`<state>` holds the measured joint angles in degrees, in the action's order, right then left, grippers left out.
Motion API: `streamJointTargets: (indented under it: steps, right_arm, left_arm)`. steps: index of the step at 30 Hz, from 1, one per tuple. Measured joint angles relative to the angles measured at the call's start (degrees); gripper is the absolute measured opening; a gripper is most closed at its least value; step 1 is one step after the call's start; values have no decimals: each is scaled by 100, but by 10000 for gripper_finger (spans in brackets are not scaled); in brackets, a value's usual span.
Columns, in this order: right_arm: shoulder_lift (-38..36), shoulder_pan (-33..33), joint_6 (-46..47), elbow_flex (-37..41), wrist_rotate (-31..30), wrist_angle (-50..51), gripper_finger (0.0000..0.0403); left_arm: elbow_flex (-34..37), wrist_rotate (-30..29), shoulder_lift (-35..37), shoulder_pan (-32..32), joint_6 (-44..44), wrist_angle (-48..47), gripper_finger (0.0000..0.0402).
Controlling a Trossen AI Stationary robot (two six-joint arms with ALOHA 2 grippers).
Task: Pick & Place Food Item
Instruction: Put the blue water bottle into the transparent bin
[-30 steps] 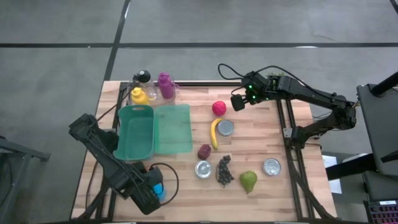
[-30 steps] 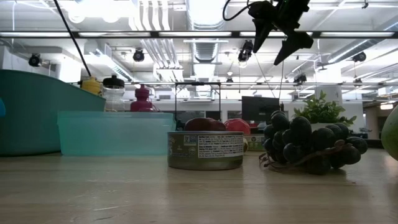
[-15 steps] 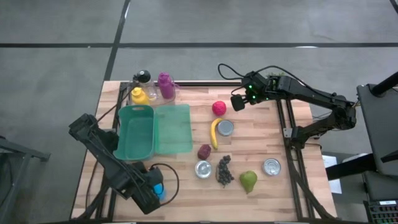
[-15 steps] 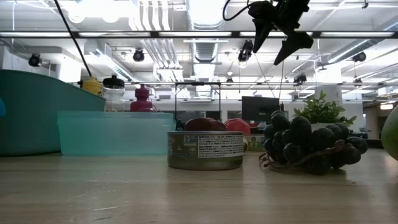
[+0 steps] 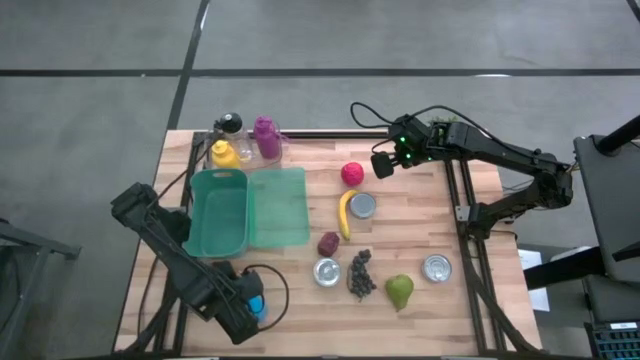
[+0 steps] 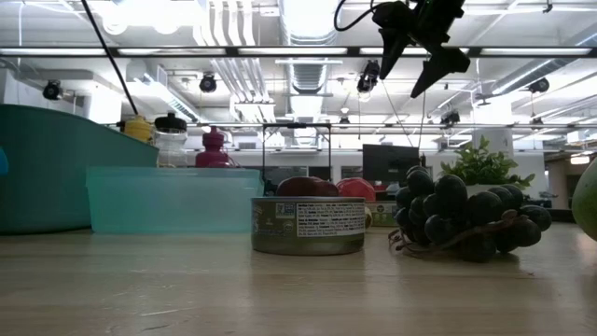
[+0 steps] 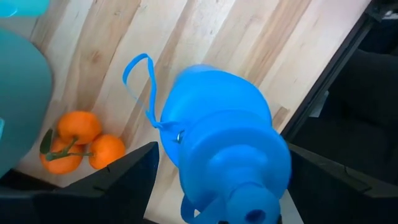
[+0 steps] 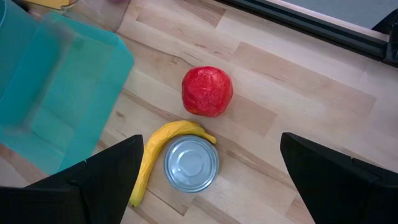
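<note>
Little has shifted since the earlier frames: the left arm has sunk slightly, while the right arm and every item on the worktop [image 5: 420, 225] sit where they were a second ago.

Right end effector [image 5: 381, 165] hangs in the air above the far right part of the worktop, just beside the red round fruit [image 5: 351, 173], fingers spread wide and holding nothing. In the low view it shows high up against the ceiling [image 6: 415, 56], well clear of the surface. Its wrist view looks down on the red fruit [image 8: 207, 91], with the banana [image 8: 155, 155] curved around the side of a silver can [image 8: 191, 163] that touches it.

Left end effector [image 5: 248, 312] stays at the near left corner of the worktop, its fingers wide apart on either side of a blue bottle [image 7: 224, 149]; whether they press on the bottle I cannot tell. Three small oranges [image 7: 84, 143] lie near the bottle.

Across the middle lie the teal bin [image 5: 218, 212] with its flat teal lid [image 5: 278, 205] beside it, a dark purple fruit [image 5: 328, 243], a bunch of dark grapes [image 5: 361, 274], a green pear [image 5: 400, 291] and two more cans [image 5: 326, 271] [image 5: 437, 267]. Three bottles, black-capped [image 5: 231, 124], yellow [image 5: 223, 152] and magenta [image 5: 266, 137], stand at the far left edge.
</note>
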<state>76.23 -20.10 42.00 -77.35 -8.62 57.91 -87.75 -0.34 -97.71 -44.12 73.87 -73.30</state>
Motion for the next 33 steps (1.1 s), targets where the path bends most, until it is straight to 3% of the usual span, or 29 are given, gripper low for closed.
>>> streamJointTargets:
  steps: [9, 23, 33]
  right_arm:
    - [0, -2, -1, 1, 0, 0, 378]
    - [0, 0, -2, -1, 0, 0, 378]
    - [0, -1, -1, 0, 1, -1, 378]
  left_arm:
    - [3, 17, 0, 0, 0, 2, 324]
    - [-6, 15, 2, 0, 92, -88, 212]
    - [-8, 15, 7, 0, 94, -24, 213]
